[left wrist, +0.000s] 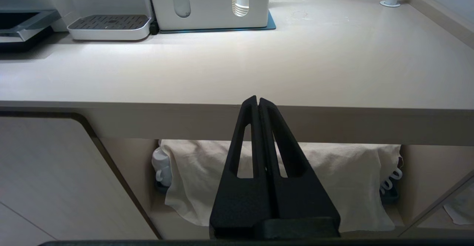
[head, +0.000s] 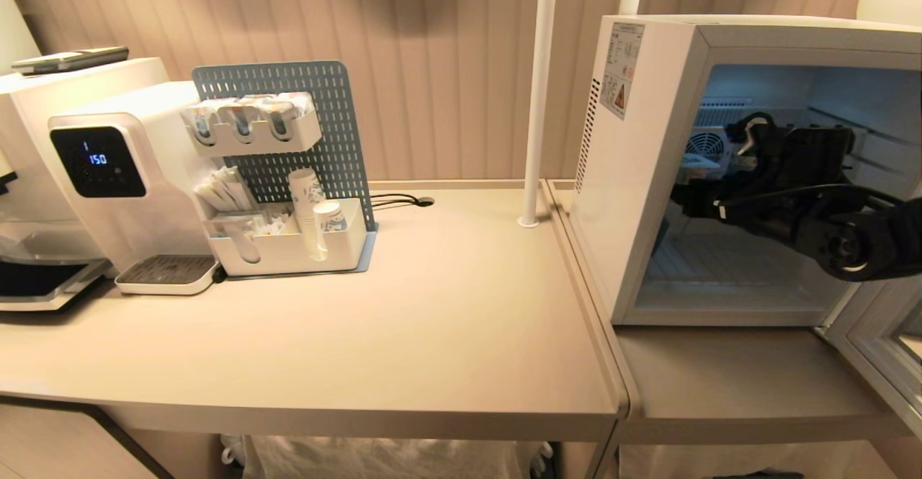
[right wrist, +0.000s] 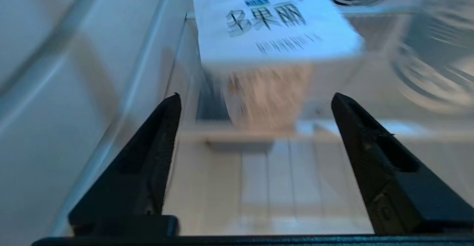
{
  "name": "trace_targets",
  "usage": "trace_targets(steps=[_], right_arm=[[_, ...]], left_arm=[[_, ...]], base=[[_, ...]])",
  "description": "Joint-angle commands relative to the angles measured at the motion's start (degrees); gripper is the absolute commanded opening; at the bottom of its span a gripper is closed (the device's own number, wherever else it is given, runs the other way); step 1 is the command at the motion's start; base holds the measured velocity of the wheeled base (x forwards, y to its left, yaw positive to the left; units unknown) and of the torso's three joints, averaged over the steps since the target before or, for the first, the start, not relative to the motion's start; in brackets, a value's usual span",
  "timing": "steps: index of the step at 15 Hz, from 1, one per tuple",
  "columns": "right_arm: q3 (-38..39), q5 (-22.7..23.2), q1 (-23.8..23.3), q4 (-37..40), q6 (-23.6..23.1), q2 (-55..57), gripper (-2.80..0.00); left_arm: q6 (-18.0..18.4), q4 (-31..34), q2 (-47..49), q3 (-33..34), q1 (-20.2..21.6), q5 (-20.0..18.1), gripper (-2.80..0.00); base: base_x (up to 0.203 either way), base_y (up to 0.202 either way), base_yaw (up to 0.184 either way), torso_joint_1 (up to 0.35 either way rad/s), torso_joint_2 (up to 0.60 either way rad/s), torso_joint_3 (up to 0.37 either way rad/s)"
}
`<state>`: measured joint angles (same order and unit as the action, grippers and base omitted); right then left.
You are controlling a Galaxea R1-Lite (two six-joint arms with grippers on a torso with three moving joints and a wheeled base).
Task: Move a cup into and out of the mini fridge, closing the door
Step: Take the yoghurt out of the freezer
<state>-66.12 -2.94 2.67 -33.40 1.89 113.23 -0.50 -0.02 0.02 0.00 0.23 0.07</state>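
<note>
The cup [right wrist: 276, 50], sitting at twelve o'clock beyond the wide-open, empty right gripper [right wrist: 255, 100], looks light, thin-walled and crushable, best pinched gently across its sides below the rim.

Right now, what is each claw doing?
Left gripper: shut, empty, by the counter edge.
Right gripper: open inside the mini fridge, cup ahead.

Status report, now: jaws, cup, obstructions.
Right gripper inside mini fridge, jaws open. Left gripper parked, shut. Cup free on shelf ahead. Door open.

Head view overlooks counter [head: 446, 335]; right wrist view peers close inside mini fridge [head: 648, 176].
</note>
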Motion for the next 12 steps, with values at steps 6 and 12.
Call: trace_targets(steps=[6, 12], right_arm=[[-12.27, 0.04, -0.03, 1.14, -0.05, 11.91, 0.0], [-13.29, 0.13, -1.87, 2.64, 0.04, 11.14, -2.8]], left_arm=[[-0.38, 0.02, 0.06, 0.0, 0.03, 0.1, -2.8], [-0.38, -0.05, 0.01, 0.0, 0.03, 0.1, -2.8]], base=[[0.0, 0.0, 0.0, 0.0, 0.0, 0.0], [0.0, 0.0, 0.0, 0.0, 0.0, 0.0]])
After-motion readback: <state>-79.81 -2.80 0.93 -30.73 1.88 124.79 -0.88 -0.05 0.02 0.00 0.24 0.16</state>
